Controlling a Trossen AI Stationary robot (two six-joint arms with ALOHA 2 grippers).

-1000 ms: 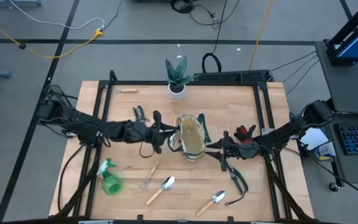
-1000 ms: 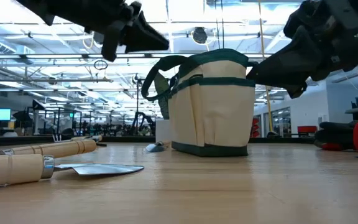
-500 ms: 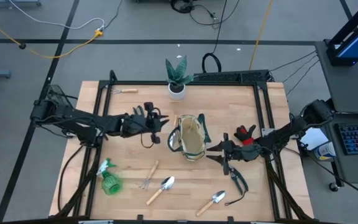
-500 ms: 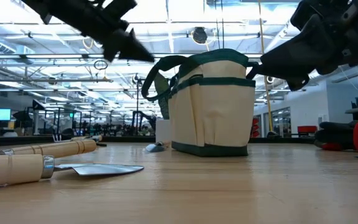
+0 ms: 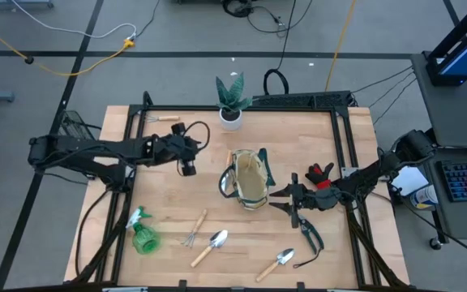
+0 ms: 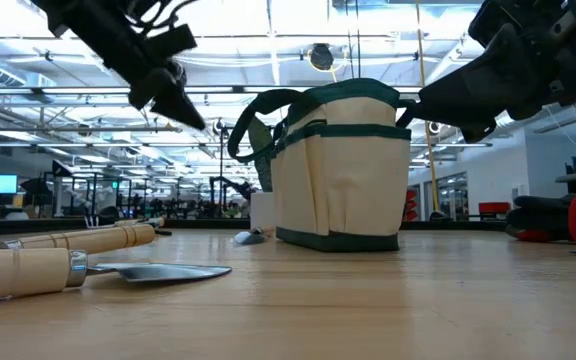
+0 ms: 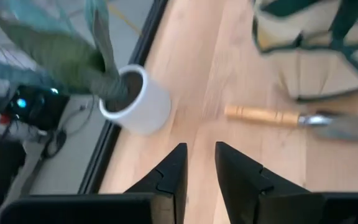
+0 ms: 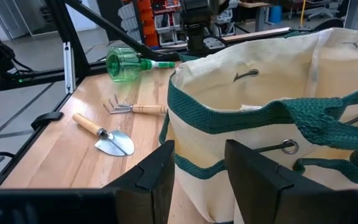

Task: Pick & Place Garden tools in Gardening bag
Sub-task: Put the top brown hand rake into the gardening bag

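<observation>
The beige gardening bag [image 5: 250, 182] with green trim stands upright mid-table. My right gripper [image 5: 276, 197] is open at the bag's right wall [image 8: 199, 140], just under the rim. My left gripper [image 7: 199, 158] hangs left of the bag, above the table, open by a narrow gap with nothing in it. It points toward a small trowel [image 7: 278, 117] lying beside the bag. Near the front edge lie a fork [image 5: 193, 231], two trowels [image 5: 212, 247] [image 5: 278, 261], the pruners [image 5: 308, 231] and the green spray bottle [image 5: 143, 235]. A red item [image 5: 321, 173] lies right of the bag. My right gripper comes level from the table's right, and its fingers [image 8: 160, 168] stand close in front of the bag's right wall below the green rim band. I cannot tell whether they touch the wall. The bag stands on its base on the table.
A green plant in a white pot [image 5: 231, 118] stands at the far edge, behind the bag. Another small tool [image 5: 164, 118] lies at the far left. A black frame [image 5: 136, 146] runs along the table's left, far and right sides. Bare wood lies between the bag and the near tools.
My left gripper has drawn back from the bag's left side toward the table's left and far edges, rolling and tipping its fingers downward as it went. The bag and the tools have not moved.
</observation>
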